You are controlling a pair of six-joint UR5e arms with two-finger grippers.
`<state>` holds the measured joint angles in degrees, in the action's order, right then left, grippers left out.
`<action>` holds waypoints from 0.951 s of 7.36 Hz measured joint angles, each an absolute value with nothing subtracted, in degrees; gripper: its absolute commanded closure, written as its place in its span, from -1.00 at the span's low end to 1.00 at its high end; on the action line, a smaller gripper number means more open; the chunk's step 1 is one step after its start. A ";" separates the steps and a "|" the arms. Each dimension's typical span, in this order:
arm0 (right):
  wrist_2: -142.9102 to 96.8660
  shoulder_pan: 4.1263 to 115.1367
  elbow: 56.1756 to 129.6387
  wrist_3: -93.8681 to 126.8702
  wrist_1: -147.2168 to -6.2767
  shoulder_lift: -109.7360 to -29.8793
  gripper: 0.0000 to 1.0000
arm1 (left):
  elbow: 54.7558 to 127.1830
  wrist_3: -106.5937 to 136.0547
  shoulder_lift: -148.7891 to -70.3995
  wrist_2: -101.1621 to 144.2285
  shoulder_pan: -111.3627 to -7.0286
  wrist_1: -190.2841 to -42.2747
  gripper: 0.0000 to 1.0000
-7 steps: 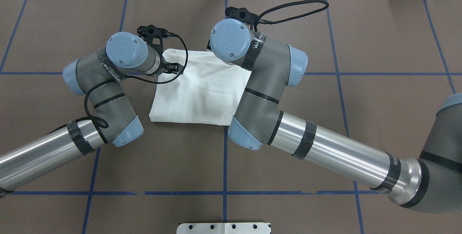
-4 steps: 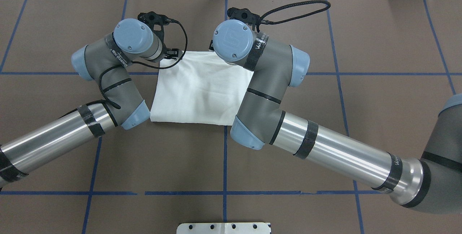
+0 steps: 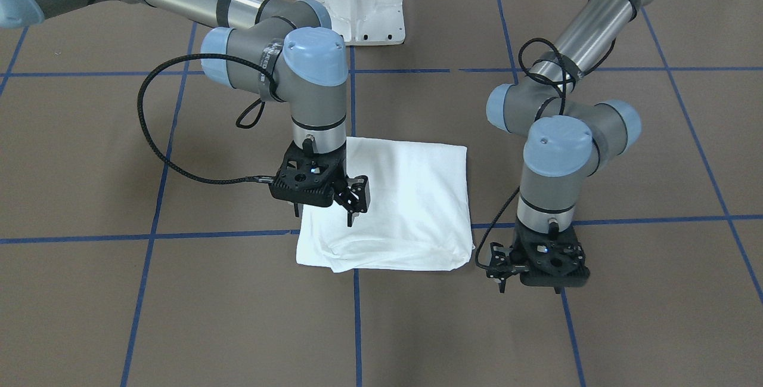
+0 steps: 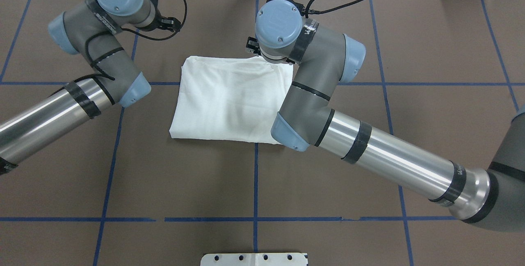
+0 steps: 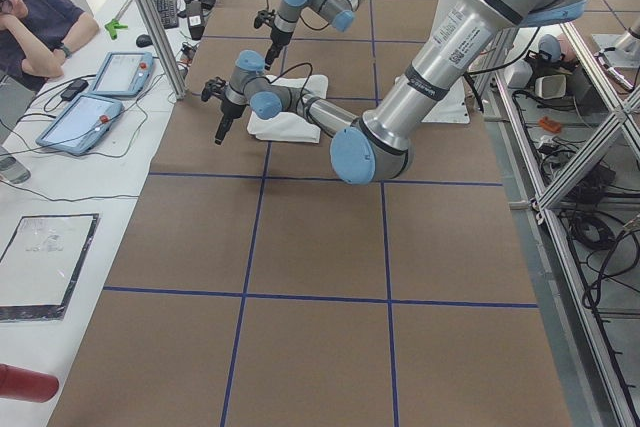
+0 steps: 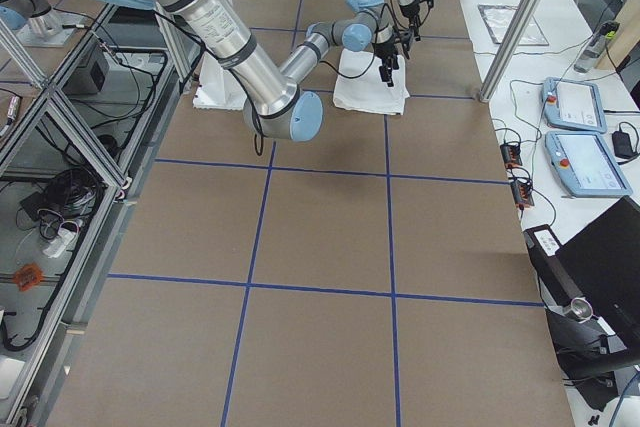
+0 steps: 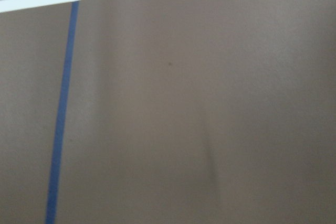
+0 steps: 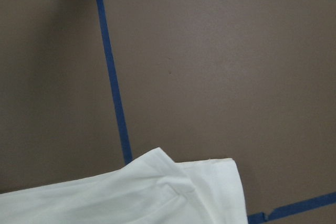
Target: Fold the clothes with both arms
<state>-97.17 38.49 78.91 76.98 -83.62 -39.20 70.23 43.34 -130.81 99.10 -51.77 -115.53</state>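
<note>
There it goes: the left hand (image 3: 529,285) has pulled away from the shirt (image 4: 229,98) and now hangs over bare counter (image 4: 205,184) off its far corner, fingers spread, gripping nothing. The right hand (image 3: 323,215) has shifted slightly and sits above the shirt's far edge, fingers apart and empty. The shirt lies released, a folded rectangle mid-counter across the blue tape lines (image 4: 255,184), with open counter all around.
</note>
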 measured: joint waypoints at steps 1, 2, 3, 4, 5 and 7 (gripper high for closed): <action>-103.25 42.55 79.96 70.43 -83.82 -41.33 -1.00 | 75.38 35.26 -127.23 104.11 -55.78 -114.16 -1.00; -109.91 47.91 81.90 60.84 -84.56 -45.03 -1.00 | 82.27 25.83 -122.26 109.44 -60.20 -111.35 -1.00; -116.11 54.01 84.25 49.67 -86.59 -49.24 -1.00 | 88.76 15.76 -116.76 115.17 -65.90 -107.92 -1.00; -120.56 60.30 86.59 37.76 -89.96 -53.30 -1.00 | 92.67 8.81 -111.23 120.96 -71.66 -105.84 -1.00; -122.87 66.36 88.35 25.65 -93.95 -57.15 -1.00 | 94.25 5.20 -105.76 125.60 -76.21 -105.22 -1.00; -124.05 76.40 89.76 4.46 -98.87 -66.40 -1.00 | 94.25 2.86 -97.15 128.59 -84.21 -105.41 -1.00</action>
<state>-124.05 76.40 89.76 4.46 -98.87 -66.40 94.25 2.86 -97.15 128.59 -84.21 -105.41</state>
